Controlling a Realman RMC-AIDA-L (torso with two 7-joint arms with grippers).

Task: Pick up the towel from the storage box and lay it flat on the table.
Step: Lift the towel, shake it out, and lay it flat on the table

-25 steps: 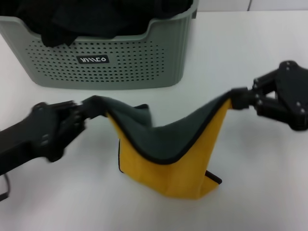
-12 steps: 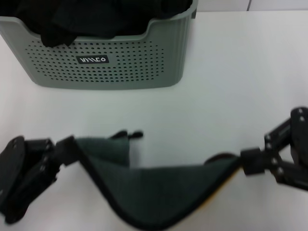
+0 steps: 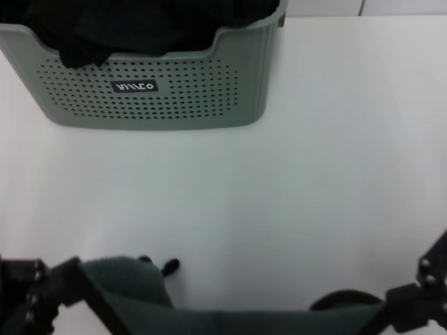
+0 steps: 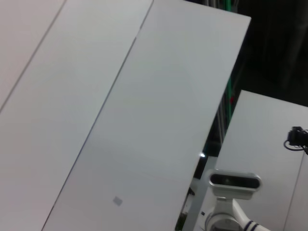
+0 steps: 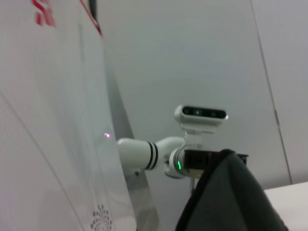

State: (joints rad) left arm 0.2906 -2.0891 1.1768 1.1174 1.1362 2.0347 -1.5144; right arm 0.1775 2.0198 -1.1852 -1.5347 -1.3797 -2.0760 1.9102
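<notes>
Right now you've got the towel (image 3: pixel 230 319) strung grey side up along the near edge of the table (image 3: pixel 335 174), left gripper (image 3: pixel 66 279) and right gripper (image 3: pixel 391 314) each clamped shut on an end. Farther back sits the storage box (image 3: pixel 154 91), black fabric (image 3: pixel 133 24) inside.

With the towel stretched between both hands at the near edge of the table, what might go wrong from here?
1. The towel is held up close to the head camera, its grey side showing; lowered like this, it may land partly off the table's near edge.
2. A folded corner beside the left hand could stay creased when it is laid down.
3. The right hand pinches only an edge; it might slip.
</notes>
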